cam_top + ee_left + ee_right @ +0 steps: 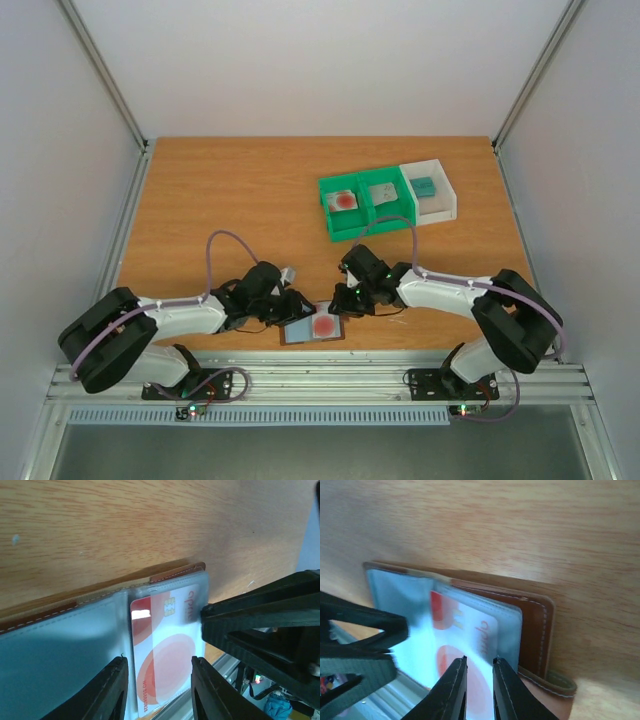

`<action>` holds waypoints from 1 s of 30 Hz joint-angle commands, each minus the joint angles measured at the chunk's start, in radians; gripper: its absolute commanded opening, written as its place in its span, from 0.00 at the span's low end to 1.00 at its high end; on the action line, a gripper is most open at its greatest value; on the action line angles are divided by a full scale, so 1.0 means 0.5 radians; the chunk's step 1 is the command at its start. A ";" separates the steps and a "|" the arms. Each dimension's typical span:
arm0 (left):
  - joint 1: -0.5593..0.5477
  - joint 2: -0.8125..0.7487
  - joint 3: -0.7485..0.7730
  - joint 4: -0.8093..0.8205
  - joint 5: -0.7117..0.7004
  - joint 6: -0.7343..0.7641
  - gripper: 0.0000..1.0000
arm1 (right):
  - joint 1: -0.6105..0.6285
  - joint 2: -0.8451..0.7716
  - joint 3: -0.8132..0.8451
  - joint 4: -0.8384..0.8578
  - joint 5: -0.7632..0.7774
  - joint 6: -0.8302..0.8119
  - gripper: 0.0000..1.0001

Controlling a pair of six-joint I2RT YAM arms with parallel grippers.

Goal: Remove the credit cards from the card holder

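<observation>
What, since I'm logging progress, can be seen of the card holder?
The card holder is a brown, leather-looking bifold with pale stitching, lying open at the near edge of the table. Its inner faces are grey-blue; a clear sleeve holds a pale card with a red blot. A brown tab sticks out at one side. The open left gripper straddles the card; the right gripper, fingers close together, sits at the sleeve's edge. Contact is unclear.

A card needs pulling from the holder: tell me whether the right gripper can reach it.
Probably yes: the right gripper hangs over the card, nothing between, though a clear sleeve seems to cover it.
</observation>
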 commanded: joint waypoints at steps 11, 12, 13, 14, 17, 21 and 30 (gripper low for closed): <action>0.002 0.167 -0.097 0.360 -0.015 -0.113 0.36 | 0.033 0.143 -0.107 0.068 0.058 0.050 0.13; 0.004 0.181 -0.095 0.376 -0.011 -0.120 0.36 | 0.033 0.140 -0.114 0.073 0.059 0.055 0.13; 0.004 0.196 -0.091 0.390 -0.005 -0.123 0.36 | 0.033 0.139 -0.118 0.077 0.056 0.059 0.13; 0.003 0.211 -0.091 0.409 0.002 -0.125 0.35 | 0.033 0.139 -0.124 0.084 0.056 0.062 0.13; 0.005 0.250 -0.095 0.485 0.034 -0.147 0.28 | 0.033 0.140 -0.133 0.095 0.048 0.063 0.13; 0.005 0.268 -0.116 0.560 0.045 -0.184 0.19 | 0.034 0.147 -0.133 0.104 0.043 0.060 0.13; 0.006 0.227 -0.152 0.614 0.033 -0.240 0.00 | 0.033 0.148 -0.140 0.117 0.050 0.063 0.13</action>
